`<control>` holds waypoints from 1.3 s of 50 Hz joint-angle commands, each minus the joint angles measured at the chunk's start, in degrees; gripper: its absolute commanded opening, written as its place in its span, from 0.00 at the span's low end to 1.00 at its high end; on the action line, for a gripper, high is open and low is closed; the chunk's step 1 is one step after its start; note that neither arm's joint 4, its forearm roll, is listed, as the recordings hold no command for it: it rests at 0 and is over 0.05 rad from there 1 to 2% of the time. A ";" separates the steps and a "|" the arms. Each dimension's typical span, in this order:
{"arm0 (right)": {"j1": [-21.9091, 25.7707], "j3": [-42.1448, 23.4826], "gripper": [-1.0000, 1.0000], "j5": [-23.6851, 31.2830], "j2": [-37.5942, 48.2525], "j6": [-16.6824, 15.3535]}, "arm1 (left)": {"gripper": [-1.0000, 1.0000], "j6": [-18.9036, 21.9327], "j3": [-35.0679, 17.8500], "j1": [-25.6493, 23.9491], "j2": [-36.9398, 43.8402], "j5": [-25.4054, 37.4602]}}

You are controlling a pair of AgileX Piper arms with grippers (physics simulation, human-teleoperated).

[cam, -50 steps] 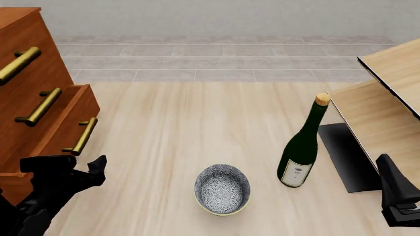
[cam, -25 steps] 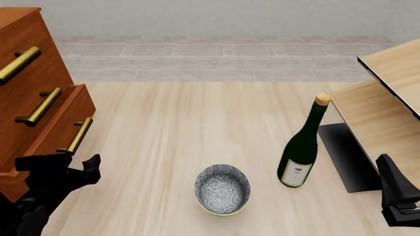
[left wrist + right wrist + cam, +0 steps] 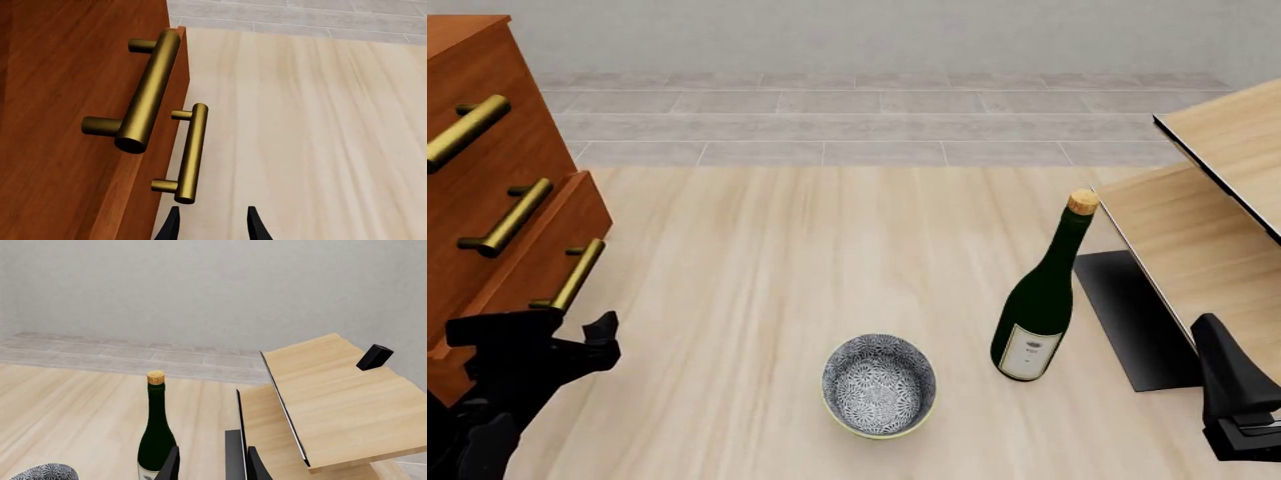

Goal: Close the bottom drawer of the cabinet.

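The reddish-brown cabinet stands at the left edge. Its bottom drawer sticks out slightly past the two above, with its brass handle on the front. My left gripper is open and empty, low beside that drawer's front, just below the handle. In the left wrist view the fingertips lie just under the end of the bottom handle, beside the drawer front. My right gripper is open and empty at the lower right, far from the cabinet.
A green wine bottle stands upright right of centre, with a patterned bowl to its left. Pale light-wood furniture with black edging fills the right side. In the right wrist view the bottle stands beside this furniture.
The bottom drawer has slid in toward the cabinet. My left gripper has moved left with it. The right arm has not moved.
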 commanded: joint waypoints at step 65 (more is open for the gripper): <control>-0.11 0.01 1.00 -0.31 -0.02 -0.63 | 1.00 1.97 -2.36 10.69 1.65 -0.08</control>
